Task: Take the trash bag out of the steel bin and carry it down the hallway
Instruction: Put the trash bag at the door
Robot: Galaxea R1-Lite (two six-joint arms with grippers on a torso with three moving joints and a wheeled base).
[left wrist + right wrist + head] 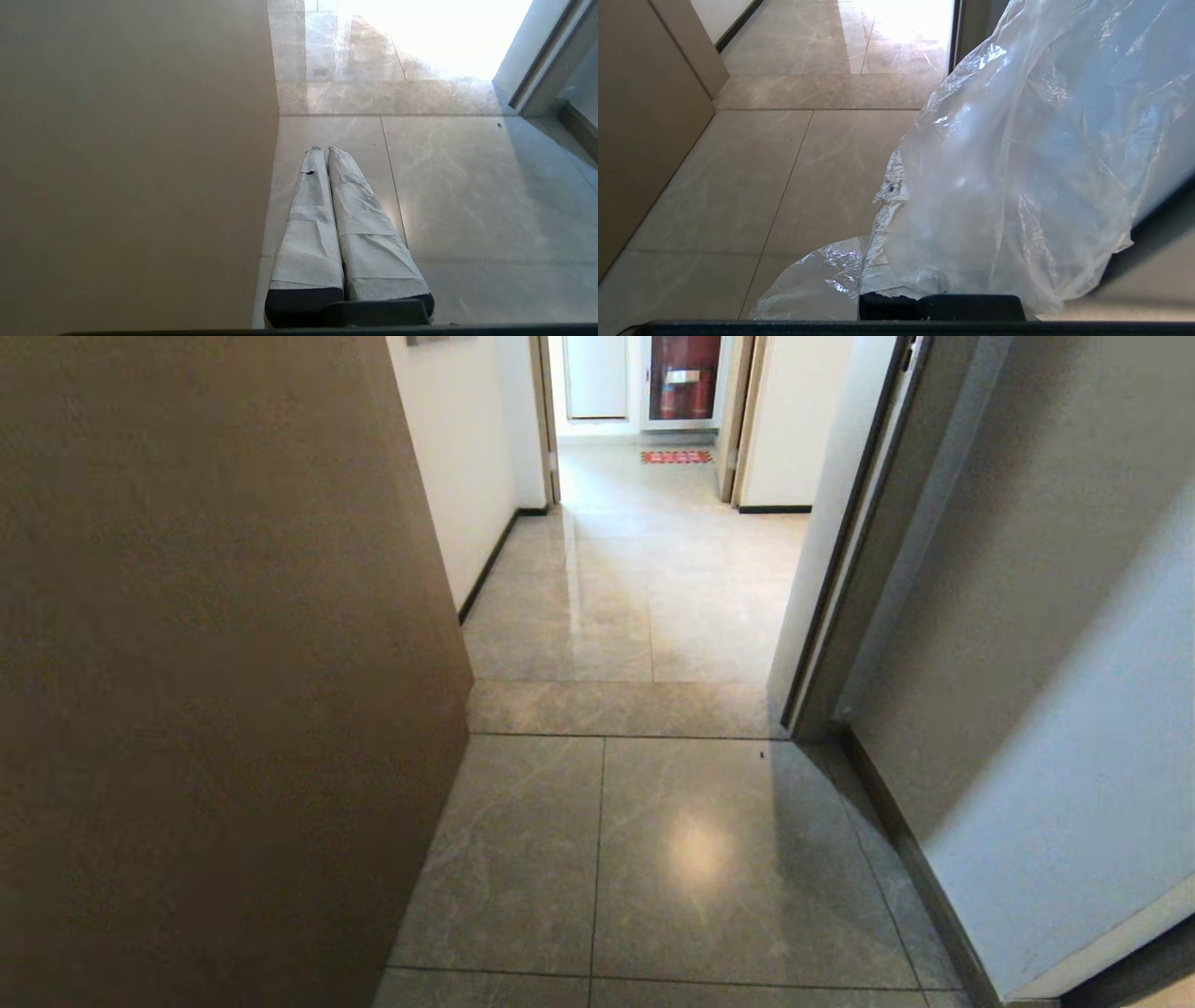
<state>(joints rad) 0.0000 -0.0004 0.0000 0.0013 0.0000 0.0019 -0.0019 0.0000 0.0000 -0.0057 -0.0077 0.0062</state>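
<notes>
**A:** Looking from the head view, what lies ahead?

**B:** Glossy marbled floor (644,859) runs through a doorway into the hallway (644,560). A brown panel (215,663) fills the left, a dark door frame (840,616) and pale wall stand on the right, and a small red mat (676,456) lies at the far end. Neither arm shows, nor any steel bin.

**A:** And the left wrist view?

**B:** The left claw (322,150) hangs over the tiles just beside the brown panel, its two wrapped fingers (310,224) pressed together along their length, clenched on nothing.

**A:** The right wrist view?

**B:** The trash bag (1017,154) is there, billowing across the right side of that picture, clear of the floor as far as I can tell. The right claw (889,196) is buried under the film; only a wrapped finger (887,219) peeks out, clenched on the bag's plastic.

**A:** How will it handle?

**B:** I judge it light, soft and crinkly, likely to swing and brush the door frame. The film looks thin and slippery, so a bunched neck is the safest hold; a single layer could tear or slide free.
</notes>
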